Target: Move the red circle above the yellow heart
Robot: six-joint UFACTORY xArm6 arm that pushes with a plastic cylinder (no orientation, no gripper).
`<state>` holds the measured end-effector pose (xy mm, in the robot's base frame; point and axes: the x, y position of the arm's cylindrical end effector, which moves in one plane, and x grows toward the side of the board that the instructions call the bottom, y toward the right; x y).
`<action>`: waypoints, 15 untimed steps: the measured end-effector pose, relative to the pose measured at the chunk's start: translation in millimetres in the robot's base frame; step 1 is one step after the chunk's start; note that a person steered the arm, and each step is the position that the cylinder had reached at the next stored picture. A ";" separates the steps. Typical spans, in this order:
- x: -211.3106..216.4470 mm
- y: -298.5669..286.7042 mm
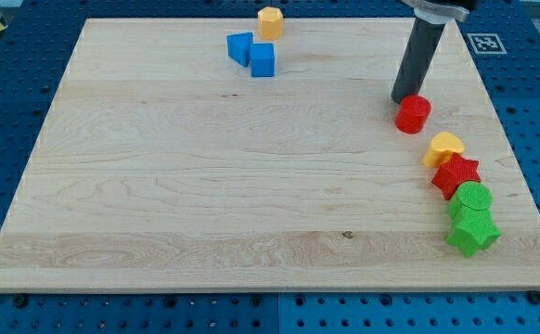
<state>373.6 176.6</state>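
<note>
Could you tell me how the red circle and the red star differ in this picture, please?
The red circle is a round cylinder; the red star has points. The red circle stands apart from the other blocks, right beside my tip, while the red star is packed between the yellow heart and the green circle. The red circle lies nearer the view's top than the red star. Both are red.

Red circle: short cylinder, flat on the board, seen touching my tip on its lower-right side.
Yellow heart: lying flat, found further toward the view's lower right of my tip, just past the circle.
</note>
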 end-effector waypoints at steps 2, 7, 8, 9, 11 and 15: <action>0.0 -42.7; 1.8 -39.8; 2.0 -46.9; 12.6 -37.1; 34.1 -20.5; 13.2 -38.6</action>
<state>386.8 138.1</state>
